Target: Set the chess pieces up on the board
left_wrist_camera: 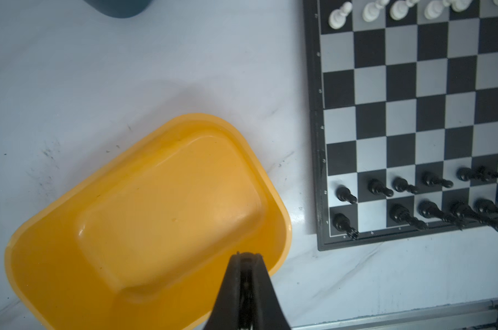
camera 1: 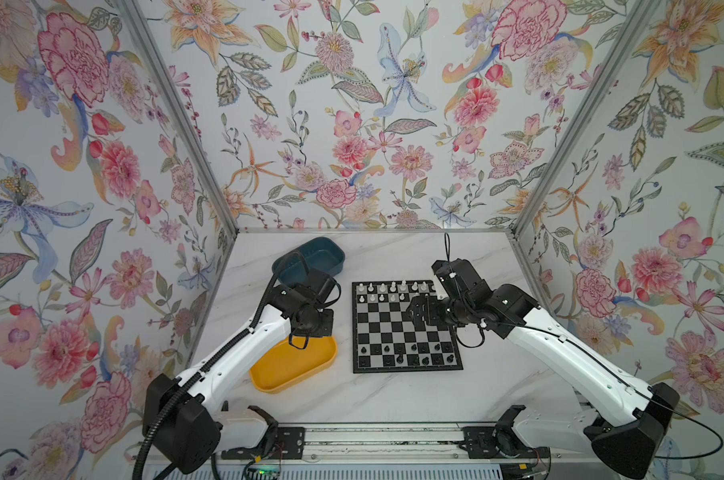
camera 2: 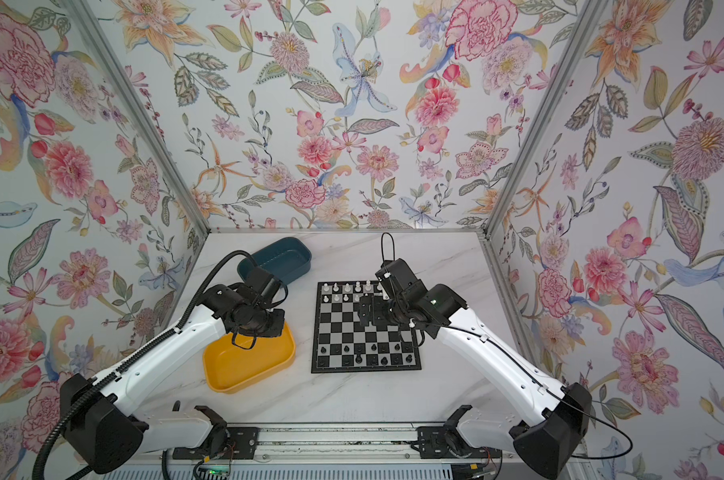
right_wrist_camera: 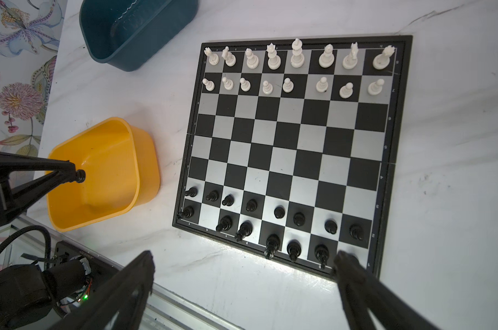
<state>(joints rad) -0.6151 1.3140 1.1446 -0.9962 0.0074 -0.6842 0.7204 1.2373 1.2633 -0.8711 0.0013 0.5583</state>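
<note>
You have a white marble table carrying the board, a yellow tray beside it and a teal tray.

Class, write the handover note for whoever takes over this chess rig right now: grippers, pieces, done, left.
Left gripper: shut, over the yellow tray; held piece unclear.
Right gripper: open, above the board.
Done: sixteen white pieces on two far rows; eight black pawns, six back-row black pieces.
Left: back-row square second from the tray is bare; corner by the right gripper partly hidden.
</note>
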